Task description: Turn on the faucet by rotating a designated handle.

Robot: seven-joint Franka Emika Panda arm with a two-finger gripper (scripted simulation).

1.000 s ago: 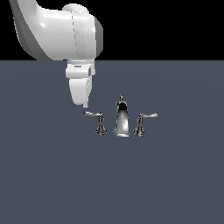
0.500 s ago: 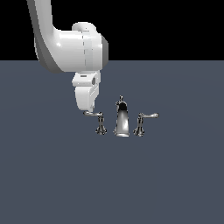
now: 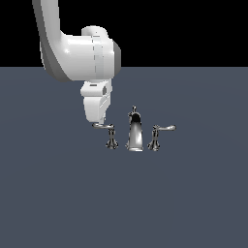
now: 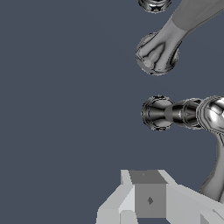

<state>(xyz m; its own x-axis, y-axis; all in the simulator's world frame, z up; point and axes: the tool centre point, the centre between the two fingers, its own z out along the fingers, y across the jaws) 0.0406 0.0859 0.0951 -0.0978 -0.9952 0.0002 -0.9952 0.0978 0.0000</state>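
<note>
Handle (image 3: 103,127) needs a steady sideways push near its tip from the gripper (image 3: 95,121) (finger spacing unclear).

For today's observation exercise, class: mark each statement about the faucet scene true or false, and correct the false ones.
1. The gripper is at the tip of the handle on the exterior view's left. True.
2. The faucet has three chrome pieces. True.
3. The spout lies tipped over. False: it stands upright between the levers.
4. The other handle points toward the spout. False: it points away, to the exterior view's right.
5. The faucet stands on a red surface. False: the surface is dark blue-grey.
</note>
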